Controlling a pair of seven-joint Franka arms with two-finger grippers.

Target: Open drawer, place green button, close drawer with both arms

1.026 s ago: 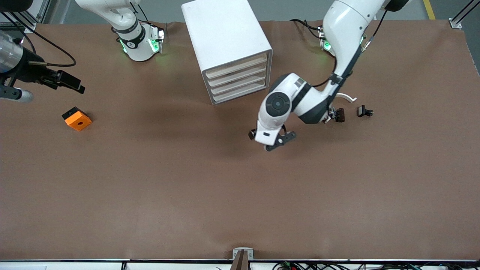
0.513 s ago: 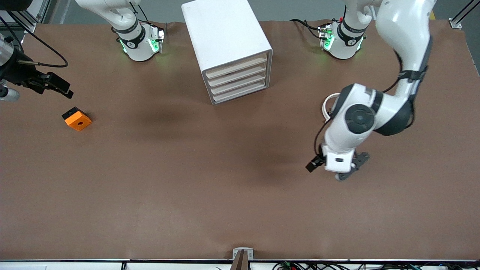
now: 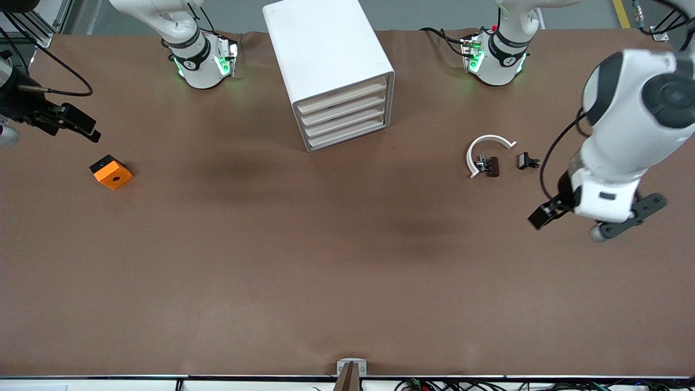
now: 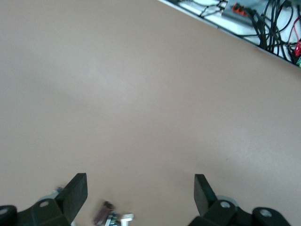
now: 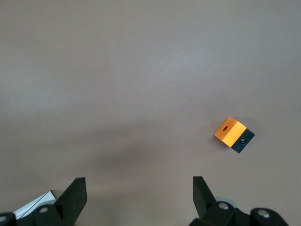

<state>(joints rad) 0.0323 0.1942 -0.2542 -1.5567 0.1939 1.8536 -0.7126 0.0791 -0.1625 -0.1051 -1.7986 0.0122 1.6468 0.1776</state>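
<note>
The white cabinet (image 3: 326,60) stands at the middle of the table's robot side. All its drawers are shut, and the bottom drawer (image 3: 347,137) sits flush. The button is not in view. My left gripper (image 3: 575,214) is up over the table at the left arm's end, beside the small clips. In the left wrist view it (image 4: 141,181) is open and empty. My right gripper (image 3: 76,124) is up at the right arm's end, near the orange block (image 3: 111,171). In the right wrist view it (image 5: 139,182) is open and empty.
Two small dark clips (image 3: 491,166) (image 3: 528,161) and a white curved piece (image 3: 488,145) lie toward the left arm's end. One clip shows in the left wrist view (image 4: 102,213). The orange block also shows in the right wrist view (image 5: 233,134). Cables run along the table's front edge (image 4: 263,23).
My left arm has swung from in front of the cabinet out to the left arm's end, uncovering the white curved piece. My right gripper has drawn back a little toward the table's end.
</note>
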